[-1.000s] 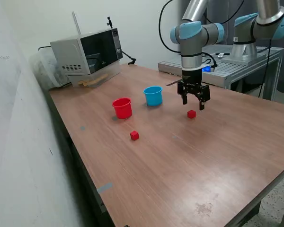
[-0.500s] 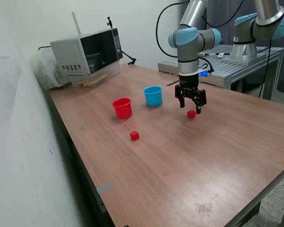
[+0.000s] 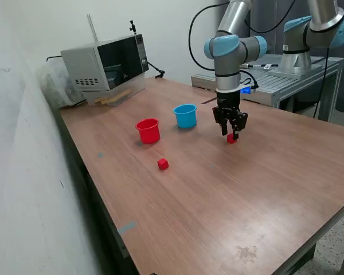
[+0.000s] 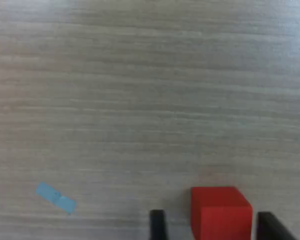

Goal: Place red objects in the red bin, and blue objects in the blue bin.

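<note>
Since the earlier frames the gripper (image 3: pixel 231 133) has come down over the red cube (image 3: pixel 232 138) and narrowed. Its fingers (image 4: pixel 158 225) now stand on either side of the cube on the table (image 3: pixel 258 189), with a small gap showing between one finger and the cube, so the jaws are partly open and not clamped on it. Off to the gripper's side towards the exterior view's left sits the blue bin (image 3: pixel 185 116), then the red bin (image 3: pixel 148 130); a second red cube (image 3: pixel 163 164) lies well apart.
</note>
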